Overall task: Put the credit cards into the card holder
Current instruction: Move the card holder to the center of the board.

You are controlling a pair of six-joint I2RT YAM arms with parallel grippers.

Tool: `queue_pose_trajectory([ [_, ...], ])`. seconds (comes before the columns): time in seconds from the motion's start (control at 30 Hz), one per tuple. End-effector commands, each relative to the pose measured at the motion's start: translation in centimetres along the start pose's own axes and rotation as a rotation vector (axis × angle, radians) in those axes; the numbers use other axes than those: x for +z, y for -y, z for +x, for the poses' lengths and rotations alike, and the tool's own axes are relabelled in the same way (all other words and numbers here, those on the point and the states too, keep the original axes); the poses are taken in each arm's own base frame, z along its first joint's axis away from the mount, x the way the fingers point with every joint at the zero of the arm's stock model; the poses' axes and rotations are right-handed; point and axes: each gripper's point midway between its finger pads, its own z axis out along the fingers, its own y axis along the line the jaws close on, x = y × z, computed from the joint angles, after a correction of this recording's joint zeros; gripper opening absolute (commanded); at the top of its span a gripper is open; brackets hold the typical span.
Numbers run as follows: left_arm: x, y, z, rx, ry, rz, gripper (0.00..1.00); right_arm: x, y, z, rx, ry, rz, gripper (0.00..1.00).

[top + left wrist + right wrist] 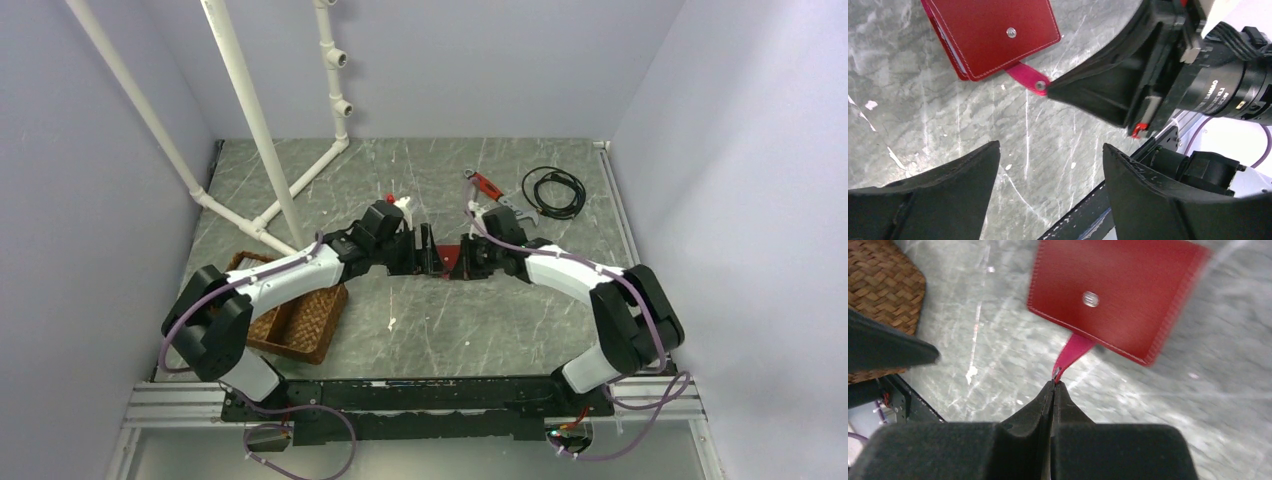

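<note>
Overhead, card holder (453, 264) barely visible.

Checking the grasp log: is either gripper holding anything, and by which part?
The right gripper pinches the card holder by the tip of its snap strap. The left gripper is open, holding nothing.

The card holder (993, 37) is deep red with a pale stitched line round its edge, a silver snap (1011, 32) and a pinker red strap (1025, 77). The table (430, 320) is grey, marbled with white veins and flecks. At the near left, the tray (300, 320) is brown woven wicker. The left gripper (1050, 147) and right gripper (1054, 385) are matt black. Far right lie a red-handled wrench (487, 186) and a black cable coil (553, 190).
</note>
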Motion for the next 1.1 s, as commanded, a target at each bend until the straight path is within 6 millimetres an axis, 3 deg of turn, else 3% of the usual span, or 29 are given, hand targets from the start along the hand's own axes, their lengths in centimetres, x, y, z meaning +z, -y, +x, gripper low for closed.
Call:
queue_pose_trajectory([
  [0.0, 0.0, 1.2, -3.0, 0.034, 0.02, 0.065, 0.83, -1.9, 1.8, -0.5, 0.072, 0.094, -0.023, 0.0],
  [0.13, 1.3, 1.1, -4.7, 0.161, -0.001, 0.074, 0.99, -2.6, 2.5, -0.3, 0.108, 0.095, -0.069, 0.0],
  [0.27, 4.2, 1.4, -4.7, 0.354, -0.092, 0.01, 1.0, -3.5, 2.9, -0.4, 0.16, 0.117, -0.095, 0.0],
  [0.37, 6.4, 1.4, -4.2, 0.463, -0.122, -0.011, 0.99, -4.3, 4.9, -0.5, 0.2, 0.141, -0.006, 0.0],
  [0.47, 7.9, 0.0, -3.6, 0.515, -0.159, -0.094, 0.99, -4.7, 6.6, -0.2, 0.215, 0.125, 0.071, 0.0],
  [0.77, 11.2, -1.7, -0.5, 0.55, -0.219, -0.264, 0.99, -4.7, 7.0, 0.5, 0.247, 0.118, 0.068, 0.0],
  [0.8, 11.3, -2.7, -0.6, 0.532, -0.214, -0.327, 0.99, -4.8, 7.1, 0.4, 0.249, 0.123, 0.075, 0.0],
  [0.9, 10.8, -5.9, -1.4, 0.476, -0.21, -0.525, 0.83, -5.2, 7.8, 0.7, 0.261, 0.13, 0.119, 0.0],
  [1.07, 9.9, -6.3, -2.7, 0.448, -0.176, -0.552, 0.74, -6.4, 9.3, 1.0, 0.278, 0.156, 0.237, 0.0],
])
